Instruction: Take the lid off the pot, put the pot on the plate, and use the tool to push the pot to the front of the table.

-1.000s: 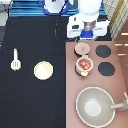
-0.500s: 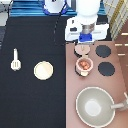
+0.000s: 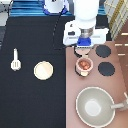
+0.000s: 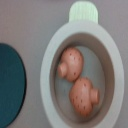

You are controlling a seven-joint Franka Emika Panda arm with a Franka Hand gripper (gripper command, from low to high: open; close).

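The lid (image 3: 80, 51) is already off, with the gripper (image 3: 83, 46) empty above the open pot (image 3: 84, 65) on the stove (image 3: 72, 85), while the plate (image 3: 43, 70) and tool (image 3: 15, 60) lie untouched on the table (image 3: 30, 100).

The table (image 3: 35, 100) bears tool (image 3: 15, 60) and plate (image 3: 43, 70).

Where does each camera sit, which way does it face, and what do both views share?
Exterior view: high above the table, looking steeply down; shows the arm and gripper over the stove, near the pot.
Wrist view: on the hand, looking down into the pot; no robot part shows.
Shared: the uncovered pot and its reddish contents.
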